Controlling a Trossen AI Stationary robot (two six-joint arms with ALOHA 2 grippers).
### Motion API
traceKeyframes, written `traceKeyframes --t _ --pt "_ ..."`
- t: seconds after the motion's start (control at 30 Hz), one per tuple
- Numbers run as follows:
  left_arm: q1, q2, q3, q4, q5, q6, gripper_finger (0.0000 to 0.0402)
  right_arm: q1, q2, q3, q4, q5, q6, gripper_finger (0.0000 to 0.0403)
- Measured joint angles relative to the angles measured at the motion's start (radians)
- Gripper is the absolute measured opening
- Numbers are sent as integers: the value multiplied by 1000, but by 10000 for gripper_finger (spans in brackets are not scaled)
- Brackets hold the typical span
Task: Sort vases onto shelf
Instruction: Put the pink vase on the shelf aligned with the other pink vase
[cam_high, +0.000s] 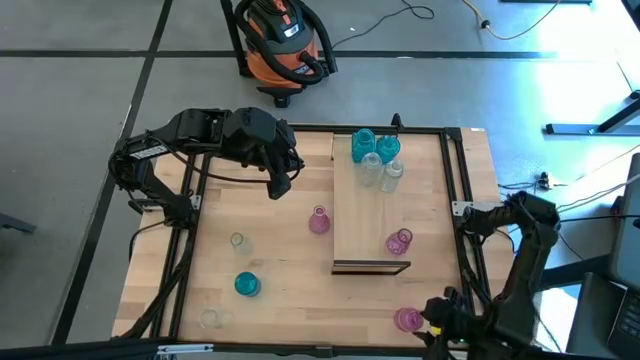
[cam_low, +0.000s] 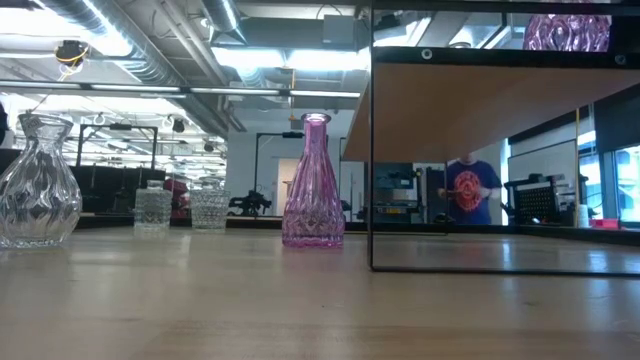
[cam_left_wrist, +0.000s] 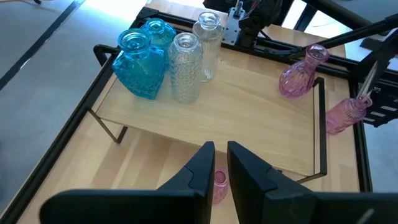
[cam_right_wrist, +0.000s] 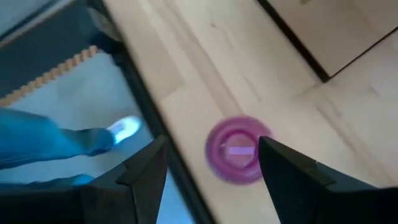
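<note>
The step in hand looks to be the right arm's pickup of the pink vase (cam_high: 407, 319) standing near the worktop (cam_high: 280, 280)'s front right corner, just inside the black frame. The right hand (cam_right_wrist: 211, 165) hangs directly over it with its fingers spread and nothing between them, the vase's round mouth showing in the gap. To do it well, I would keep the hand centred over the neck, come straight down so neither finger clips the rim, and close on the narrow neck or shoulder rather than the wider belly (smooth glass may slip if pinched too lightly, and a knock from one finger could tip it toward the frame edge). Once lifted, it should clear the shelf (cam_high: 372, 215)'s dark front end before being set down beside the other pink vase (cam_high: 399, 241), which stands on the shelf near that end. The left hand (cam_left_wrist: 220, 163) waits over the worktop's back left part, fingers pressed together and empty, above another pink vase (cam_high: 319, 220) standing just off the shelf's left edge. At the shelf's back end stand two teal vases (cam_left_wrist: 144, 59) and two clear ones (cam_left_wrist: 186, 65), close together. Still on the worktop's left half are a teal vase (cam_high: 246, 284) and two clear ones (cam_high: 238, 241). All are small, see-through, ribbed or faceted glass with narrow necks.
</note>
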Motion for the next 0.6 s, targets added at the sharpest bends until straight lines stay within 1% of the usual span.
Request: traceKeyframes --t 0.17,0.27,0.4,0.47,0.53,0.6 --pt "0 0 0 0 0 0 37 -26 40 0 -45 -21 -1 234" --pt "0 0 0 0 0 0 37 -32 61 0 -66 -59 3 234" --pt "0 0 0 0 0 0 37 -42 82 0 -47 -105 5 234" --pt "0 0 0 0 0 0 37 -42 90 0 -35 -109 5 233" --pt "0 0 0 0 0 0 37 -42 92 0 -28 -96 6 224" --pt "0 0 0 0 0 0 37 -49 92 0 -29 -94 7 202"
